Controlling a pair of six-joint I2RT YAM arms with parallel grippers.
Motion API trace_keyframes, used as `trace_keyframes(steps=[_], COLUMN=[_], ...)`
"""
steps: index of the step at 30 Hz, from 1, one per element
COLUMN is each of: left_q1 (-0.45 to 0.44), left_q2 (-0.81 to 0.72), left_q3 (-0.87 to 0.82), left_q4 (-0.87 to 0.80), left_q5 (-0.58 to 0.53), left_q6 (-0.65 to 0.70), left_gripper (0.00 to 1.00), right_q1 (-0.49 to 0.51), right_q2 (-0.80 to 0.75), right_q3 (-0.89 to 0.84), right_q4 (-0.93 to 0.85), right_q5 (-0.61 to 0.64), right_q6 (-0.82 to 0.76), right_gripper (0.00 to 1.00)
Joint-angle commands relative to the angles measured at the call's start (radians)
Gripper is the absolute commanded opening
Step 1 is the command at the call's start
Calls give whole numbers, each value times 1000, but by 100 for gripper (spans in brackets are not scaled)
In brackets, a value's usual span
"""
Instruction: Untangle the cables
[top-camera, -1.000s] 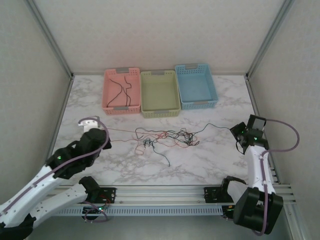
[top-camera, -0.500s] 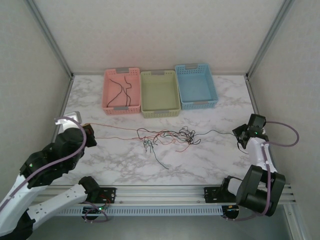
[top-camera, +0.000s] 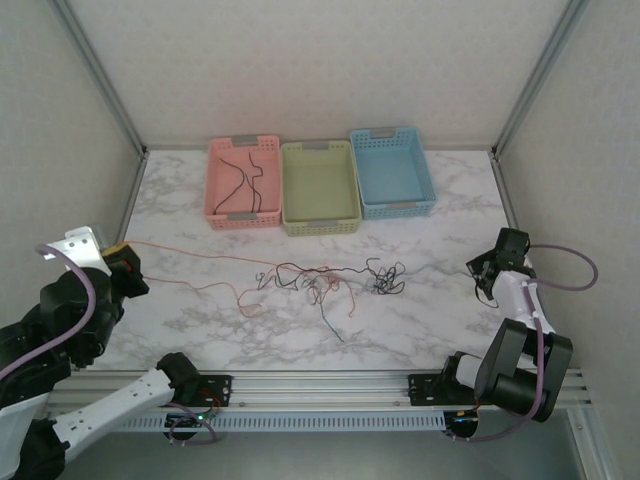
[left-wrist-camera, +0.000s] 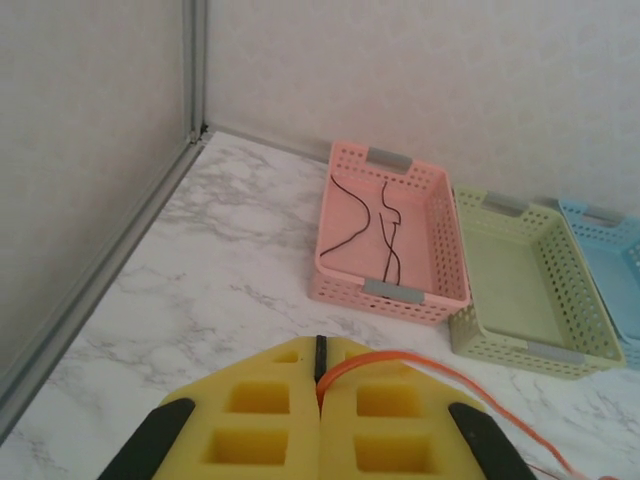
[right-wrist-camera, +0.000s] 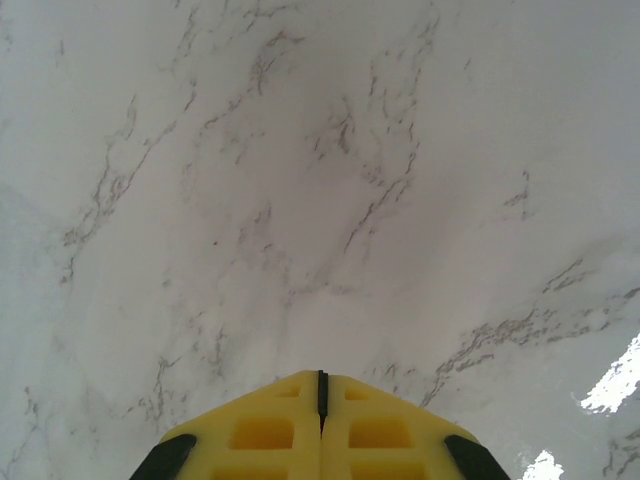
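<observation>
Pulling harder on the orange-red wire (left-wrist-camera: 380, 353) pinched in the left gripper's (left-wrist-camera: 320, 352) shut jaws risks cinching the tangled cables (top-camera: 330, 278) lying mid-counter (top-camera: 430, 320) into a knot, since the right gripper's (right-wrist-camera: 321, 383) jaws, closed on a thin dark wire from the tangle, anchor it.

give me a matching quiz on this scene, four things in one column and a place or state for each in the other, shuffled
Things:
1. pink basket
2. green basket
3. left gripper
4. tangle of cables

Places or states:
a. shut on the orange-red cable
b. lying loose on the marble table
c. holds thin black cables
d. middle of the basket row

Pairs: 1-c, 2-d, 3-a, 4-b
</observation>
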Motion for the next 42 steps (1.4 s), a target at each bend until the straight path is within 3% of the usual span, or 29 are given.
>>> trace_keyframes(steps=[1,7,12,19,22,29,33,40,42], left_q1=[10,10,10,11,10,13,14,14,13], left_q2=[0,66,153,253,286,345,353,340,358], left_q3=[28,-34,-112,-302,-375,-448,-460,-474,-468], left_q4=[-24,54,140,329,415,465,491,601,627], left_q5=[-61,60,168,388,473,486,517,769,820], left_q6=[28,33,40,19,11,9,8,60,63], left_gripper=[0,0,0,0,0,0,0,1,28], right_q1=[-13,-12,14,184,275,443,497,550,560], right_q2=[9,8,-15,-169,-247,-387,-426,-409,-381], right_q3=[16,12,16,104,144,246,258,211,217], right_q4=[33,58,140,203,214,163,183,288,291], right_q5=[40,-96,-360,-593,-614,-600,-654,-610,-592], right_q6=[-2,-18,-21,-31,-62,-221,-300,-305,-291], right_gripper=[0,0,0,0,0,0,0,0,0])
